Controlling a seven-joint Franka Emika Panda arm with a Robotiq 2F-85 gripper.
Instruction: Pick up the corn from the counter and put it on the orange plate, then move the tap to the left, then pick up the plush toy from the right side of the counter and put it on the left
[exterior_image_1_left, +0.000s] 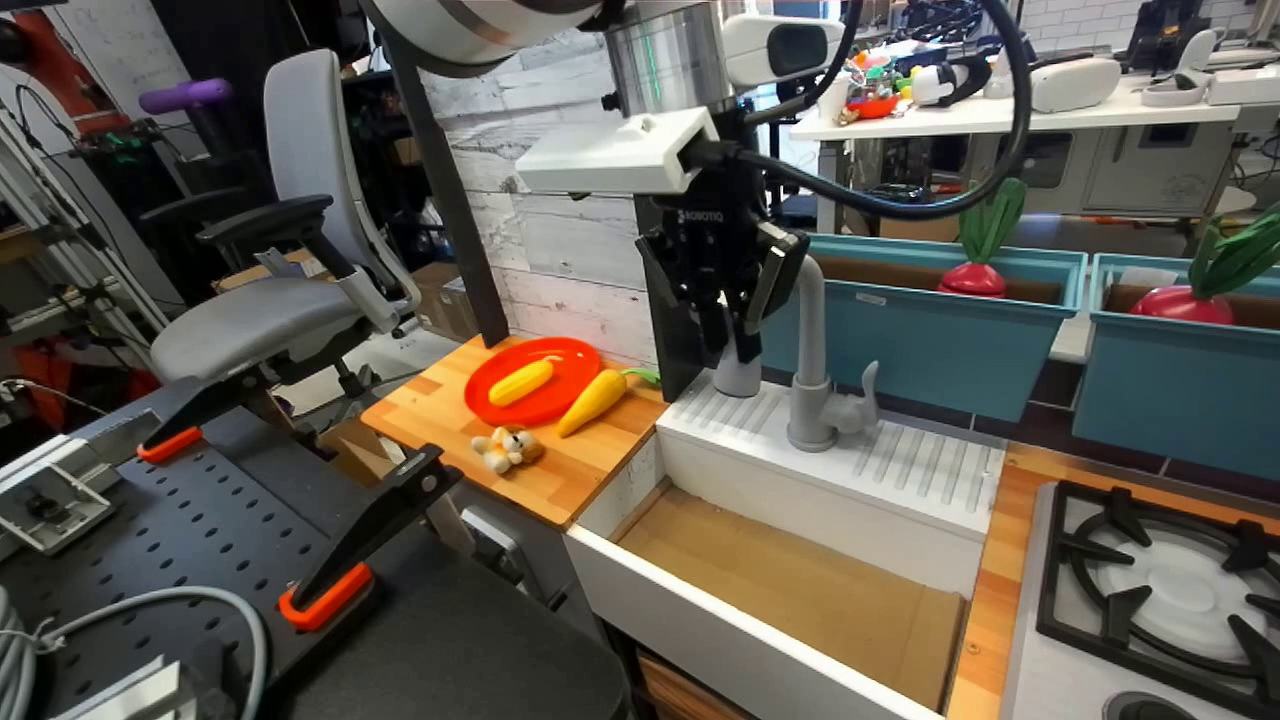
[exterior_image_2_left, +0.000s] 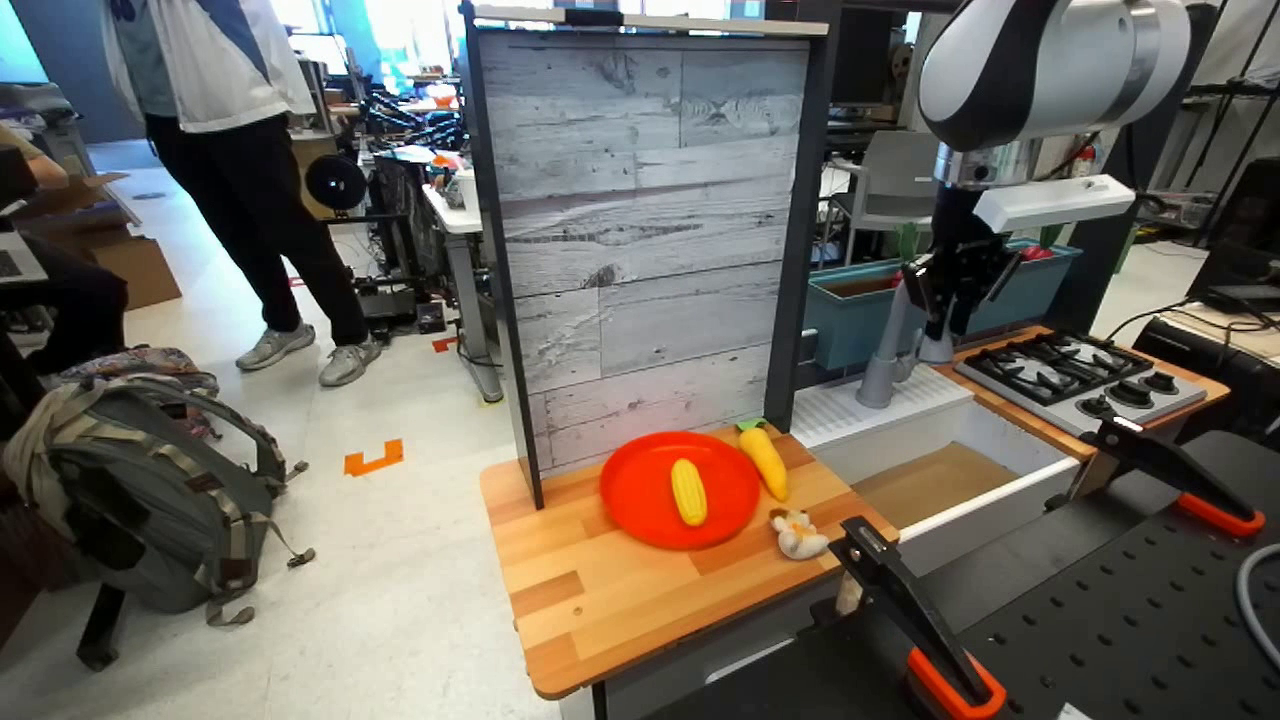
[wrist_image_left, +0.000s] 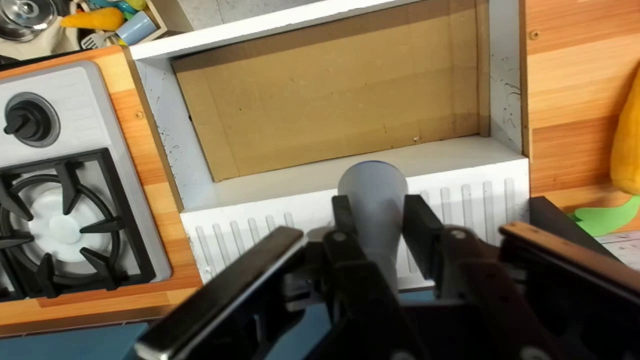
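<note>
Between narrow-set fingers (wrist_image_left: 420, 220) of the black gripper (wrist_image_left: 378, 200), whether pinched I cannot tell, the grey metal gooseneck tap (exterior_image_1_left: 812, 335) points the long axis of its spout (wrist_image_left: 373, 215) toward the white rectangular sink (wrist_image_left: 505, 65).

In both exterior views, the corn (exterior_image_1_left: 522, 383) sits on the plate (exterior_image_1_left: 572, 378) on the worktop (exterior_image_1_left: 430, 395), the plush toy (exterior_image_1_left: 506, 450) in front, and the sink (exterior_image_1_left: 700, 630) to the right, with the tap (exterior_image_1_left: 812, 345) at its back.
</note>
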